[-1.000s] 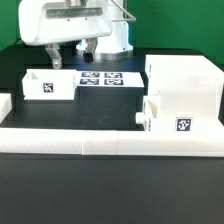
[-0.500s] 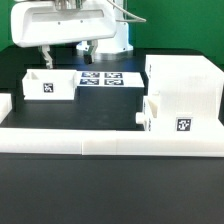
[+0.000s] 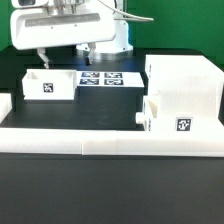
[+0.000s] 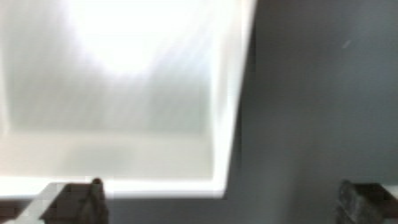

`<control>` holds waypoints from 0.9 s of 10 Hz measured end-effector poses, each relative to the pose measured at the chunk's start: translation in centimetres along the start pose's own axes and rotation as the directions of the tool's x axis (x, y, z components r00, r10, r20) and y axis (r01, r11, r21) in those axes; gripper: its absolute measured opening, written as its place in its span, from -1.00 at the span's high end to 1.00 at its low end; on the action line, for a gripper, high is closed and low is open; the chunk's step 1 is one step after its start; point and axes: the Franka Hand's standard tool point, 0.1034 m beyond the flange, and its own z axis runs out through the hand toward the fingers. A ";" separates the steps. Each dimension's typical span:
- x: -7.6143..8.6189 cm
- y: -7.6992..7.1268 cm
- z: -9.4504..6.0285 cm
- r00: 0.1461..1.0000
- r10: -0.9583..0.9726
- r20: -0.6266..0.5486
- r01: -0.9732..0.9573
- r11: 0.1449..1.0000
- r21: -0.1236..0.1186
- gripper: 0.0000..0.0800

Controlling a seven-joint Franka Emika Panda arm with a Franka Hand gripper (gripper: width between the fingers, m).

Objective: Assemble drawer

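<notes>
The large white drawer housing point(image 3: 186, 80) stands at the exterior view's right. One small tray point(image 3: 176, 118) with a knob point(image 3: 140, 118) sits in its lower front opening, sticking out. The second small tray point(image 3: 48, 84) rests on the black table at the exterior view's left. My gripper point(image 3: 63, 54) hangs open and empty above that tray, clear of it. In the wrist view the tray point(image 4: 125, 90) is a bright, washed-out white box below my gripper point(image 4: 222, 205). The fingertips point(image 4: 80, 200) are wide apart at the frame edge.
The marker board point(image 3: 100, 77) lies flat to the right of the left tray. A long low white rail point(image 3: 110, 138) runs along the front of the table. A short white block point(image 3: 4, 103) sits at the far left edge. The robot base point(image 3: 112, 38) stands at the back.
My gripper has lowered above the left tray and drifted slightly to the exterior view's left. It stays open and empty. The drawer parts have not moved.
</notes>
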 end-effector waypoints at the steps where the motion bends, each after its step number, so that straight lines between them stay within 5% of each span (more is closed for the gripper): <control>1: -0.7 0.0 0.7 1.000 0.011 0.018 -0.011 1.000 0.009 -0.62; 3: -2.2 -0.4 2.5 0.999 0.018 0.038 -0.019 1.000 0.014 -0.62; 6: -2.2 -0.4 2.6 0.999 0.016 0.042 -0.017 1.000 0.018 -0.62; 9: -3.5 -0.1 4.2 1.000 0.022 0.012 -0.022 1.000 -0.017 -0.62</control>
